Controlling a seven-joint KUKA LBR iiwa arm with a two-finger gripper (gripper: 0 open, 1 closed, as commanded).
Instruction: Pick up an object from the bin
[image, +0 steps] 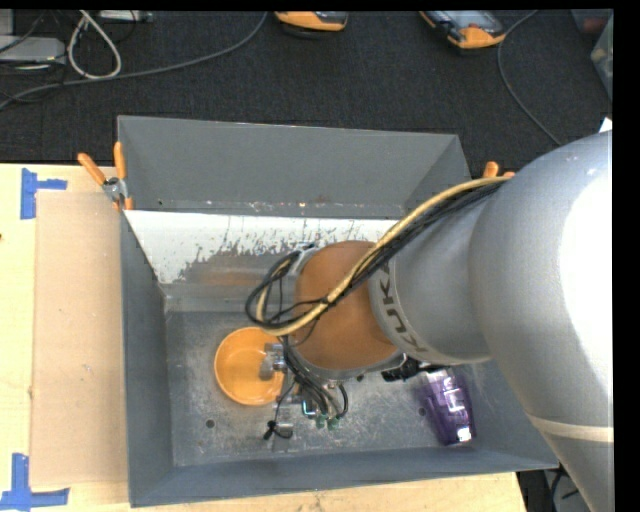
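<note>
An orange bowl lies on the bin floor left of centre, its right rim covered by the gripper. The gripper hangs low over the floor at the bowl's right edge, touching or nearly touching that rim. I cannot tell whether anything is in its grasp. A purple packet with a white label lies flat near the bin's front right, well apart from the gripper.
The arm with its orange wrist cover and looped yellow and black cables reaches in from the right and hides the bin's middle and right side. A small dark piece shows under the cover near the purple packet. Bare floor lies along the left and front walls.
</note>
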